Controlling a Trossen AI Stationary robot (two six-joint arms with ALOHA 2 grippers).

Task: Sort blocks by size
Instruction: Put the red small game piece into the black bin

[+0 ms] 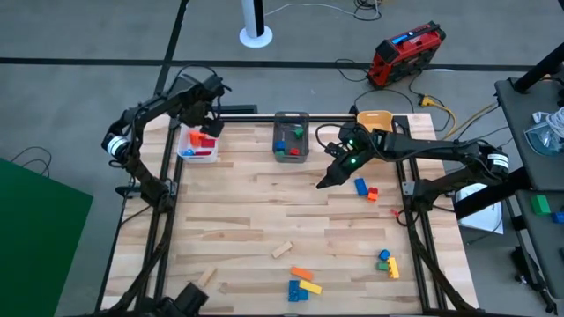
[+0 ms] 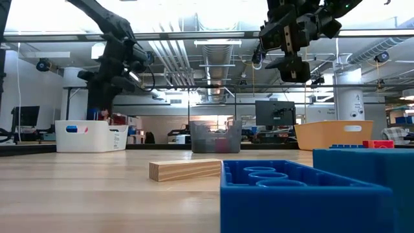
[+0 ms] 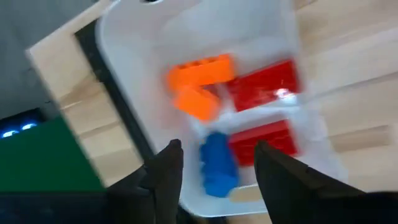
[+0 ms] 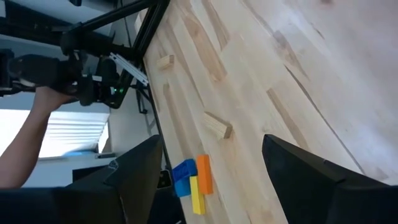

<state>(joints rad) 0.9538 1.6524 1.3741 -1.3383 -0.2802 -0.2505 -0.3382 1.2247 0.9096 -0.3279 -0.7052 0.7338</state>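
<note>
plank-jointed wooden table [image 1: 264,220], pale and matte. left gripper [image 3: 214,163] hangs with fingers spread over the glossy white bin [image 1: 197,145] holding studded orange, red and blue blocks [image 3: 202,78]. right gripper [image 4: 208,168], fingers apart and empty, hovers mid-table (loose blocks [image 1: 304,283] lie near the front edge). grey bin [image 1: 291,137] holds more. no legible writing.

Even, bright overhead light; we see soft shadows on the table [image 1: 264,220]. Left wrist view is motion-blurred. In the low view the near blue block [image 2: 304,194] looms soft; ceiling windows glare.
</note>
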